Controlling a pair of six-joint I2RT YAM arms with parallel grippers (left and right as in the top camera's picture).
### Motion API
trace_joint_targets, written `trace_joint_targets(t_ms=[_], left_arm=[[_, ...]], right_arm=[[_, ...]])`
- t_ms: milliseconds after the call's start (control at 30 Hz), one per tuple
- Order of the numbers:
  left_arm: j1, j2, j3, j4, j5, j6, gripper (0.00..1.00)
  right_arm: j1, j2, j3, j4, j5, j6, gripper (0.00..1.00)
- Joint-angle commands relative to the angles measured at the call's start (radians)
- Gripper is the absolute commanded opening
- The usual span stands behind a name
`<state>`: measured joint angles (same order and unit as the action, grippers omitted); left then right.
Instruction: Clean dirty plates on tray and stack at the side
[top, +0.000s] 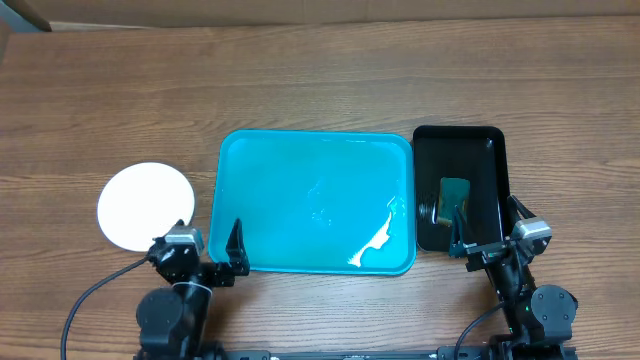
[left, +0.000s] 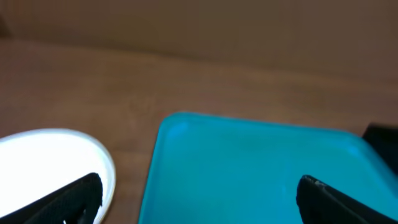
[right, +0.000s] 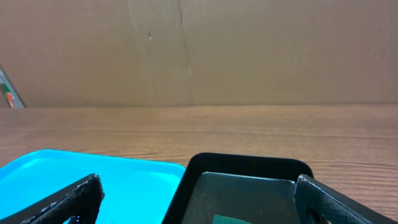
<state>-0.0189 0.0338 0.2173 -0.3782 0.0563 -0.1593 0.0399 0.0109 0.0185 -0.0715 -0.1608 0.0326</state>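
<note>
The turquoise tray (top: 300, 170) lies in the middle of the table with nothing on it but a light glare. Left of it, a white round plate (top: 146, 205) rests on the wood; I cannot tell whether others lie under it. At the near edge my left gripper (top: 198, 247) stands open, one finger over the plate's right rim (left: 43, 162) and the other over the tray (left: 249, 162). My right gripper (top: 487, 235) is also open and holds nothing. The left wrist view shows the left gripper (left: 200, 183) with a wide gap, and its fingers reach from the plate to the tray (right: 93, 165).
A smaller black tray (top: 490, 145) sits right of the turquoise one, holding a green sponge (top: 455, 195). In the right wrist view the black tray (right: 249, 165) lies just ahead of the fingers. Bare wood stretches behind both trays, with a cardboard wall beyond.
</note>
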Motion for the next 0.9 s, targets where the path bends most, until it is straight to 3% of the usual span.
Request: trace_joint_targets(t_ms=[0,267,367,533,867], left_arm=[[0.007,-0.031,-0.061,0.113,0.005,-0.028,1.0],[0.006,-0.031,-0.208,0.554,-0.018,0.078,1.0],[0.006,-0.031,-0.212,0.519,-0.011,0.096,1.0],[0.006,-0.031,-0.212,0.303,0.035,0.049,1.0],[0.006,-0.03,-0.212,0.309,0.045,0.04,1.0]], right_arm=[[0.006,-0.008,-0.011,0.005,-0.009,-0.003,1.0],[0.006,-0.008,-0.011,0.005,-0.009,-0.003,1.0],[0.006,-0.008,-0.011,0.005,-0.009,-0.003,1.0],[0.006,-0.008,-0.011,0.005,-0.009,-0.003,1.0],[0.006,-0.008,-0.011,0.005,-0.009,-0.003,1.0]])
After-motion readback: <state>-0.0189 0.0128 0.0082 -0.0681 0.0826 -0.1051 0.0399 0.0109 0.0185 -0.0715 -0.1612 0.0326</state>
